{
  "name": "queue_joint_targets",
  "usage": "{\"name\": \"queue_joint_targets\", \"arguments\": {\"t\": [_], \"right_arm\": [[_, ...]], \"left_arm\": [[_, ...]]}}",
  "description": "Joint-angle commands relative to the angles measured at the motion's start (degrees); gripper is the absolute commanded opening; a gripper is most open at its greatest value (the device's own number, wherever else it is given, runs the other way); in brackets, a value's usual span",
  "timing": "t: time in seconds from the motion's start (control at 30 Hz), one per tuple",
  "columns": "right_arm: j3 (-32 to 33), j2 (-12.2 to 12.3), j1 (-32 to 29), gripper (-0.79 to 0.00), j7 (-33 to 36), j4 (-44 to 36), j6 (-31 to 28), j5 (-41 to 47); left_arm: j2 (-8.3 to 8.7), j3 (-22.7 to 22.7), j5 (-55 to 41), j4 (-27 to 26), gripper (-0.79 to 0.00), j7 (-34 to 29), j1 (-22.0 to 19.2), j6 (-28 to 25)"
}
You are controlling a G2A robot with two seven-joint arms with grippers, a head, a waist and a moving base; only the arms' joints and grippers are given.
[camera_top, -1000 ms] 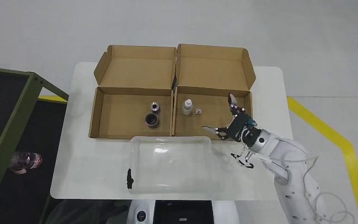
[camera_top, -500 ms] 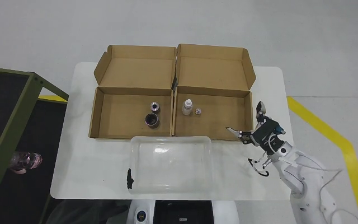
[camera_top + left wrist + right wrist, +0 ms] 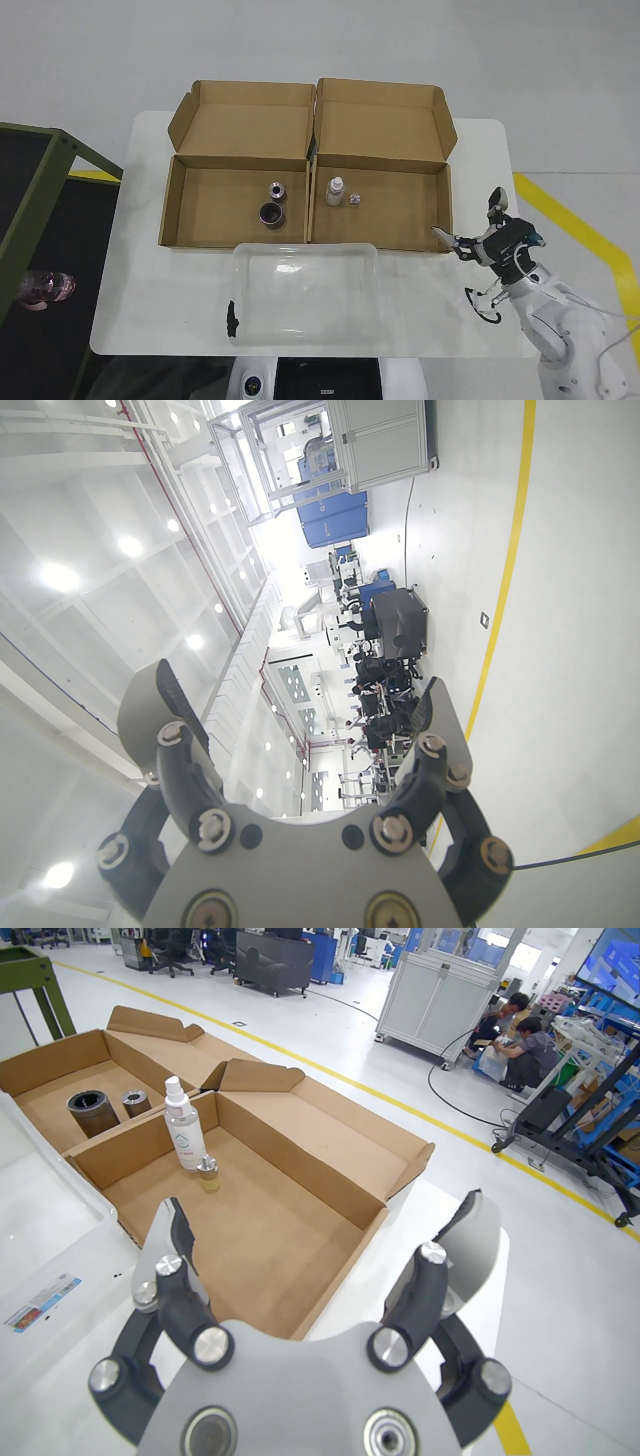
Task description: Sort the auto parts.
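Two open cardboard boxes stand side by side on the white table. The left box [image 3: 215, 212] holds a dark metal cylinder [image 3: 269, 213] [image 3: 93, 1114] and a smaller metal cylinder [image 3: 276, 190] [image 3: 136, 1103]. In the right box [image 3: 400, 215] [image 3: 280, 1248] stand a white spray bottle [image 3: 336, 190] [image 3: 182, 1127] and a small brass-coloured fitting [image 3: 356, 199] [image 3: 209, 1174]. My right gripper [image 3: 470, 225] [image 3: 325, 1228] is open and empty, just past the right box's right wall, above the table. My left gripper [image 3: 300, 705] is open and empty, turned toward the hall's ceiling.
A clear plastic bin [image 3: 305, 295] [image 3: 45, 1208] sits at the table's front edge, before the boxes. A small black object [image 3: 231, 320] lies by its left front corner. Both box lids [image 3: 380, 122] stand open at the back. A green frame [image 3: 40, 200] stands left of the table.
My right gripper has moved rightward, from over the right box's front right part to outside its right wall. It stayed open. The parts in the boxes have not moved.
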Motion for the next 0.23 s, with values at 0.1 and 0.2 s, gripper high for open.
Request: {"name": "queue_joint_targets", "arguments": {"t": [0.1, 0.2], "right_arm": [[0.2, 0.0, 0.2, 0.000, 0.1, -0.1, 0.2, -0.4], [0.2, 0.0, 0.2, 0.000, 0.1, -0.1, 0.2, -0.4]], "left_arm": [[0.00, 0.0, 0.0, 0.0, -0.001, 0.0, 0.0, 0.0], [0.00, 0.0, 0.0, 0.0, 0.000, 0.0, 0.0, 0.0]]}}
